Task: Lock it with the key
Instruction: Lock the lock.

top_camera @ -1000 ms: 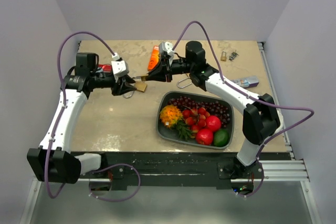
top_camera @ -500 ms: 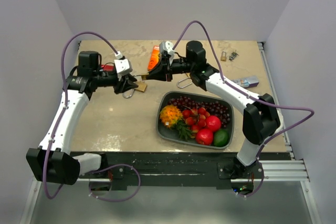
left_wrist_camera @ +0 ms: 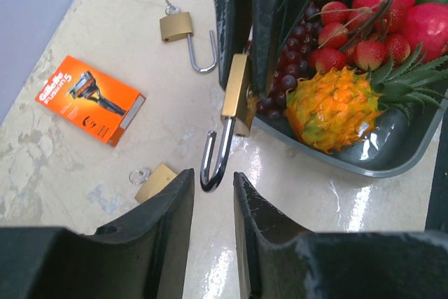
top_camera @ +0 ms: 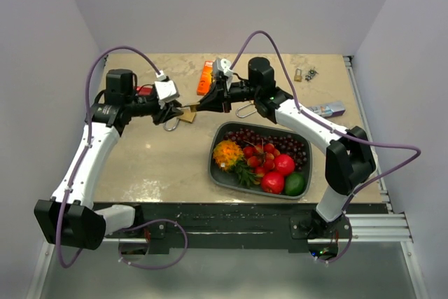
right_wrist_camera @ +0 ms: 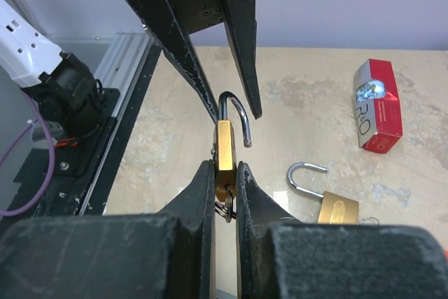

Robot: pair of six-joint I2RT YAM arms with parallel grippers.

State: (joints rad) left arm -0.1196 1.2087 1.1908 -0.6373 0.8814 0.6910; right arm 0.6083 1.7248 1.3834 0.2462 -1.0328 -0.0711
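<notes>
Now, on to the closing step, by the look of it: padlock (right_wrist_camera: pixel 225 146) up off the table (top_camera: pixel 154 166), not yet snapped shut. Closest in, clamps hard on the brass body with the right gripper (right_wrist_camera: pixel 224 166), with what looks like a key ring (right_wrist_camera: pixel 225 208) peeking out just below. Just above, shows the shackle (right_wrist_camera: pixel 236 108) swung open and free at one end. Straddles that shackle with the left gripper (left_wrist_camera: pixel 213 174), coming in from the opposite side with jaws parted; hard to say whether touching steel or just beside it, so no firm pinch to call. Calls next, probably, for lining the free end over its hole and squeezing it home, then turning the key; risks a slip if pushed off-axis. Reaches forward from the near edge with both arms, left arm (top_camera: pixel 87 152) bent and sweeping inward, right arm (top_camera: pixel 308 124) arching over the fruit tray (top_camera: pixel 213 162) to meet it at mid-table. Leaves, further out, one spare padlock (left_wrist_camera: pixel 176 26), a second spare padlock (left_wrist_camera: pixel 155 181), an orange razor box (left_wrist_camera: pixel 89 99) and a red box (right_wrist_camera: pixel 379 106) lying flat on the table.
</notes>
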